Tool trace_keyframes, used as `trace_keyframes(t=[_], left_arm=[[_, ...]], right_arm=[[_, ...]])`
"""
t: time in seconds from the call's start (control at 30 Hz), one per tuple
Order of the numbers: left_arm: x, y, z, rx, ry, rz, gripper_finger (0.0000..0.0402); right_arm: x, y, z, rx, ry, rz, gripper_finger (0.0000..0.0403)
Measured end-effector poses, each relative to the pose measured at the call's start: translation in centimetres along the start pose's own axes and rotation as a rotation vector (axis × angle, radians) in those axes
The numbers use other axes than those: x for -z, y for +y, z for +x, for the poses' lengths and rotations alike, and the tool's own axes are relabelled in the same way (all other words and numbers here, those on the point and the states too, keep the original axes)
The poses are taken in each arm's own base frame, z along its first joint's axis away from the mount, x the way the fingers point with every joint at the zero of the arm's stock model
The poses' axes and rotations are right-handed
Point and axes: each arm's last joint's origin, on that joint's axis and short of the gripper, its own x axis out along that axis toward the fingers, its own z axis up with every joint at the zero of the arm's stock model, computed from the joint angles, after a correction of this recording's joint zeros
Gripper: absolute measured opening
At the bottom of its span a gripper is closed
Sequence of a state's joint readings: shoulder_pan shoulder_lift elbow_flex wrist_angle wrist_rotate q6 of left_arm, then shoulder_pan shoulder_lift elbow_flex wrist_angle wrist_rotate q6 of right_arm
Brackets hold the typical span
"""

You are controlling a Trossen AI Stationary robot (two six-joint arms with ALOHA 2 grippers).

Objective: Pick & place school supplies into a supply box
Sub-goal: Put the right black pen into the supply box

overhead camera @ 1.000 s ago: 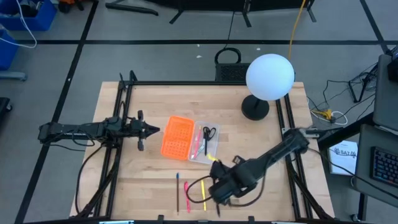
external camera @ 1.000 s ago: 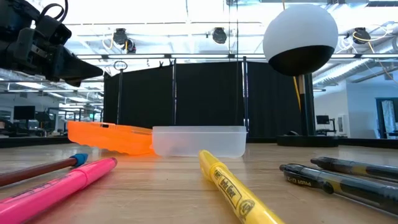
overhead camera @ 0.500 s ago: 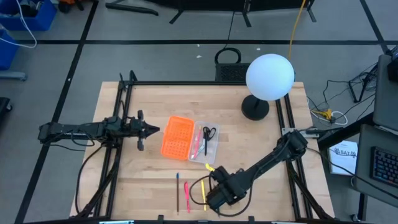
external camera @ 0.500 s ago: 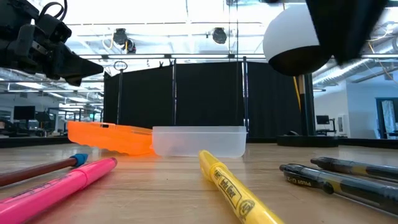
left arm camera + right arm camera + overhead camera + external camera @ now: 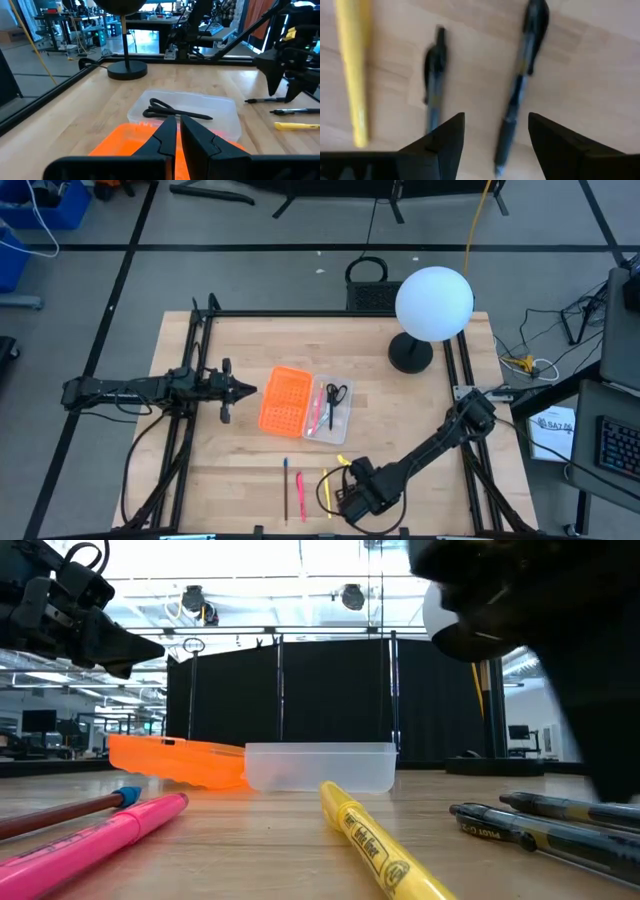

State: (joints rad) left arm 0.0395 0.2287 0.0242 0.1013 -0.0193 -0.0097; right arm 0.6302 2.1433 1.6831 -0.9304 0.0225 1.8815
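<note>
The clear supply box (image 5: 330, 410) lies mid-table and holds black-handled scissors (image 5: 337, 393) and a pink pen (image 5: 318, 410). Near the front edge lie a brown pencil (image 5: 285, 490), a pink pen (image 5: 299, 495), a yellow highlighter (image 5: 326, 492) and two black pens (image 5: 540, 830). My right gripper (image 5: 495, 145) points down over the black pens, open. One black pen (image 5: 517, 90) runs up from between its fingers, untouched. The other black pen (image 5: 434, 90) lies just outside them. My left gripper (image 5: 177, 135) waits shut, level, at the table's left, short of the box.
An orange perforated piece (image 5: 283, 400) lies against the box's left side. A lamp with a white globe (image 5: 434, 302) on a black base (image 5: 410, 352) stands at the back right. Bare wood lies between the box and the loose pens.
My right gripper has come down toward the two black pens near the table's front edge. It entered the low view from above at the right. The pens and the box have not moved.
</note>
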Motion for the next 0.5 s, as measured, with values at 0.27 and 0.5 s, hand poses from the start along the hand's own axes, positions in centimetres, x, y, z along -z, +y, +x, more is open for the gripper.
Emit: trace_keyframes(t=[0.27,0.5], left_arm=[[0.0,0.0,0.0,0.000,0.000,0.000,0.0031],[0.0,0.0,0.0,0.000,0.000,0.006,0.0031]], right_arm=[[-0.6,-1.2,1.9,0.033,-0.006,-0.042,0.0190],[-1.0,-3.2,4.9,0.061,0.076,-0.052,0.0156]])
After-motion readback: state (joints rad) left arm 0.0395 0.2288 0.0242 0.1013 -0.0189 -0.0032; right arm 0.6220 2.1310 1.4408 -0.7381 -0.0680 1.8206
